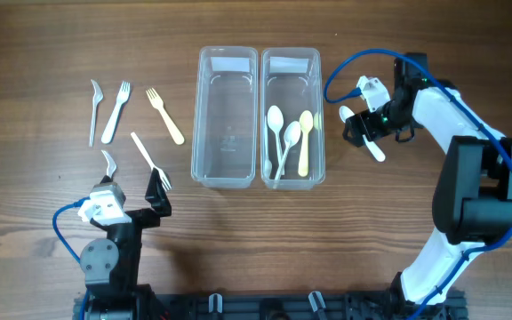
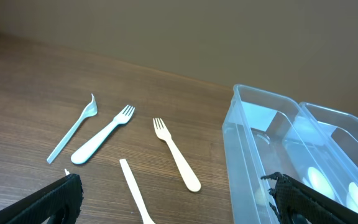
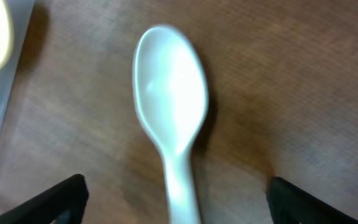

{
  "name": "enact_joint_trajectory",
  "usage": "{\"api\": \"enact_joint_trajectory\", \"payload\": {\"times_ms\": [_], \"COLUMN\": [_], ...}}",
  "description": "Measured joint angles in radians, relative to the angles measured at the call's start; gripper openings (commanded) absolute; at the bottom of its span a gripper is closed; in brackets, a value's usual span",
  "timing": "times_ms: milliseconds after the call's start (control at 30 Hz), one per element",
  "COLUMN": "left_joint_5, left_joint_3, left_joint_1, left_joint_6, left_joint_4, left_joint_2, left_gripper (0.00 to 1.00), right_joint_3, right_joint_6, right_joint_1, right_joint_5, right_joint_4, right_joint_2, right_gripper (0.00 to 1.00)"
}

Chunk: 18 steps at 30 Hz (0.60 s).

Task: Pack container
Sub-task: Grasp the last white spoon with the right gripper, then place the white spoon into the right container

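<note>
Closest to the right wrist camera: two black fingers (image 3: 48, 199) of the right gripper (image 3: 182, 202), spread wide, straddling the handle of a loose white spoon (image 3: 169, 106) without touching it. Spoon flat on the wooden table (image 1: 43, 53), glossy, bowl pointing away from the lens, just right of the containers.

Two clear plastic containers side by side at mid-table, long walls touching, each rectangular with rounded corners and a pale label at the far end. Left container (image 1: 225, 133) bare inside. Right container (image 1: 290, 89) holding four spoons lengthwise: three packed white spoons (image 1: 275, 120) and one pale yellow spoon (image 1: 306, 133).

Left of the containers, five forks loose on the wood. Farther row: clear fork (image 1: 94, 111), white fork (image 1: 116, 111), cream fork (image 1: 164, 116). Nearer row: second white fork (image 1: 147, 156) lying diagonally, and second clear fork (image 1: 109, 164) beside the left wrist.

Right arm, white and black with a looping blue cable (image 1: 345, 67), bent at the elbow, wrist turned toward the containers. Left arm folded low at the near edge; left gripper (image 2: 176, 202) aimed at the forks, jaws wide apart, holding nothing.
</note>
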Motion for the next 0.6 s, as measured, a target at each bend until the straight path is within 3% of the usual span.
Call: {"api": "enact_joint_trajectory", "payload": {"times_ms": [33, 167, 233, 333, 467, 600], "left_joint_5": [0.0, 0.0, 0.0, 0.0, 0.0, 0.0], "left_joint_3": [0.0, 0.0, 0.0, 0.0, 0.0, 0.0], "left_joint_1": [0.0, 0.0, 0.0, 0.0, 0.0, 0.0], "left_joint_6": [0.0, 0.0, 0.0, 0.0, 0.0, 0.0], "left_joint_4": [0.0, 0.0, 0.0, 0.0, 0.0, 0.0], "left_joint_2": [0.0, 0.0, 0.0, 0.0, 0.0, 0.0], "left_gripper": [1.0, 1.0, 1.0, 1.0, 1.0, 1.0], "right_joint_3": [-0.006, -0.013, -0.013, -0.015, -0.016, -0.017], "right_joint_6": [-0.002, 0.015, 0.026, 0.048, 0.087, 0.16], "right_joint_1": [0.0, 0.001, 0.002, 0.002, 0.002, 0.002], "right_joint_5": [0.011, 0.07, 0.087, 0.111, 0.122, 0.122], "right_joint_4": [0.012, 0.04, 0.042, 0.041, 0.041, 0.042], "right_joint_2": [-0.002, -0.002, -0.002, -0.002, -0.002, -0.002], "right_gripper": [0.69, 0.61, 0.44, 0.37, 0.08, 0.04]}}
